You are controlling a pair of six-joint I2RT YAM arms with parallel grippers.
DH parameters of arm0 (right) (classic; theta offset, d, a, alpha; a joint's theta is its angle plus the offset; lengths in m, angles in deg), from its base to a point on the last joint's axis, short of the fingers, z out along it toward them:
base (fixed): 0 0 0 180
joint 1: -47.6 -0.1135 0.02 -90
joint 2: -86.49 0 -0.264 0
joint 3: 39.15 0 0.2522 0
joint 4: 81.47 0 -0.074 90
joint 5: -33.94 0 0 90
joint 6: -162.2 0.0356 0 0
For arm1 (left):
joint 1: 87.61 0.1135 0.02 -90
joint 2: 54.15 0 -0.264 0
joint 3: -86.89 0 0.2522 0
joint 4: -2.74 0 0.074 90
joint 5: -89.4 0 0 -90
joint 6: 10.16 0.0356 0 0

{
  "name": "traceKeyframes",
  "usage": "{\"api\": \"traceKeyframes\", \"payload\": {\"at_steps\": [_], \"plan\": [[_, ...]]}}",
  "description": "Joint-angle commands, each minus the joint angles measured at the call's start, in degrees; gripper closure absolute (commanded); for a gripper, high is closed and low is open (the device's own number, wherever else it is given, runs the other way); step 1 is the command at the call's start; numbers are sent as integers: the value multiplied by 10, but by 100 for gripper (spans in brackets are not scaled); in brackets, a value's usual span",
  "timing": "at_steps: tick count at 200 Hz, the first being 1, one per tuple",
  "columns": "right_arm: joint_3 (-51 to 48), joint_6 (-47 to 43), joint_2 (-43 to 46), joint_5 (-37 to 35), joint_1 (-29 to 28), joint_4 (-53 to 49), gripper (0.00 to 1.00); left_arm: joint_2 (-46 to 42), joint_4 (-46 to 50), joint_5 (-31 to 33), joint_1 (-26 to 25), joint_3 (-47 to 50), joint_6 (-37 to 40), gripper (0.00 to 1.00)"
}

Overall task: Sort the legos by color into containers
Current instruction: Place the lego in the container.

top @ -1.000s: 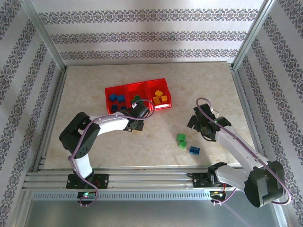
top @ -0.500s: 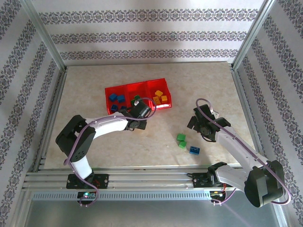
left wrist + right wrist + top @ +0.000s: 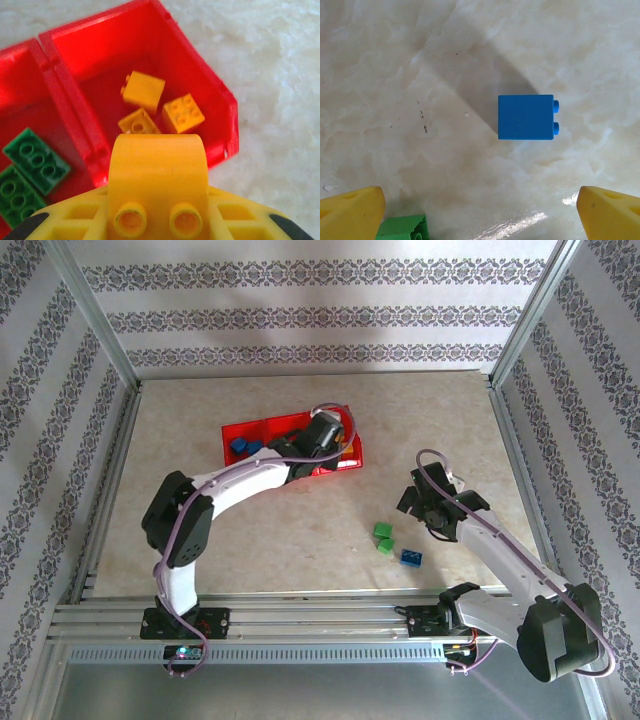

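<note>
hovering above the near edge of the right-hand compartment of the red tray (image 3: 205, 80), the left end effector (image 3: 325, 433) is clamped on a yellow brick (image 3: 157, 170), whose two round studs face the wrist camera. three more yellow bricks (image 3: 144, 90) lie loose on that compartment's floor, close together. the tray's middle compartment holds green bricks (image 3: 36, 160), two of them side by side near the dividing wall, and its left compartment holds blue bricks (image 3: 240, 447). off the tray's right end and well apart from it, over the bare desk (image 3: 300, 550), the right end effector (image 3: 425, 502) hangs with its jaws spread wide and nothing between them. a single blue brick (image 3: 526, 117) lies on the desk on its side, studs pointing sideways. two loose green bricks (image 3: 383, 537) sit touching each other just beside it, on the side facing the tray.
</note>
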Motion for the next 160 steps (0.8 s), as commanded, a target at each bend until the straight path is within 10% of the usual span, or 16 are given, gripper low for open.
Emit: {"api": "traceKeyframes", "payload": {"at_steps": [1,160], "plan": [[-7,10,14,-16,5,-5,2,46,36,31,5,-69,37,66],[-15,13,45,-21,9,-10,2,240,161,26,62,-329,26,56]]}}
